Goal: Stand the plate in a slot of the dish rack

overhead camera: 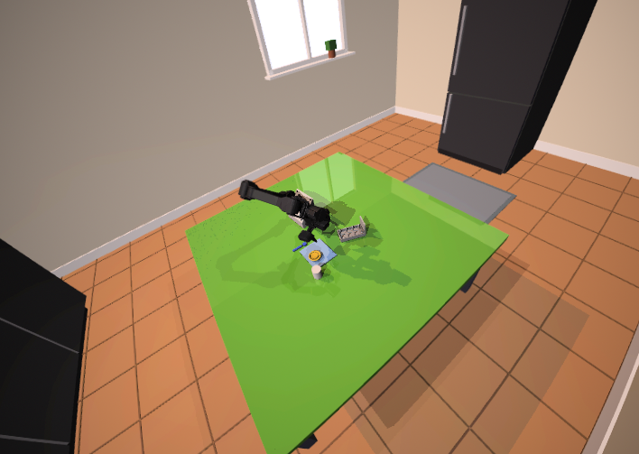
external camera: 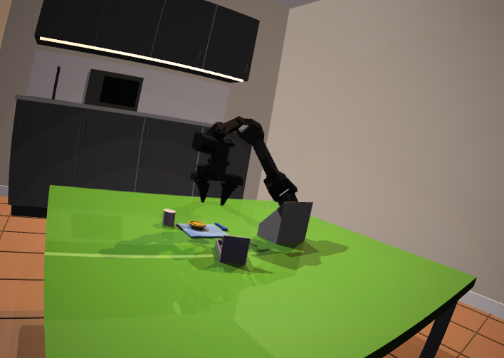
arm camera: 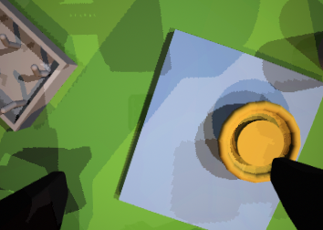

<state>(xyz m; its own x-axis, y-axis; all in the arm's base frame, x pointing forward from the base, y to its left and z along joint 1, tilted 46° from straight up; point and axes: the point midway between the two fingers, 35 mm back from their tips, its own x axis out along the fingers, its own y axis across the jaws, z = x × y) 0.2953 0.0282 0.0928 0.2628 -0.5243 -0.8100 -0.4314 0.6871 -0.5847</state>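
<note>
The yellow-orange round plate (overhead camera: 315, 255) (external camera: 197, 224) (arm camera: 260, 142) lies flat on a blue square mat (overhead camera: 328, 254) (external camera: 207, 232) (arm camera: 155, 161). The grey dish rack (overhead camera: 352, 237) (external camera: 235, 250) (arm camera: 67, 66) stands beside the mat, with short pegs inside and a tall end panel. No plate shows in the part of the rack in view. My gripper (external camera: 212, 203) (arm camera: 171, 176) is open and empty, pointing down above the table. In the wrist view the right fingertip overlaps the plate's lower right rim, from well above; the left fingertip is over the green table.
A pale cup (overhead camera: 316, 272) (external camera: 169, 217) stands just beyond the mat on the plate's side. A small blue bar-like object (overhead camera: 299, 246) (external camera: 221, 225) lies at another side of the mat. The arm's wedge-shaped base (external camera: 285, 223) stands near the rack.
</note>
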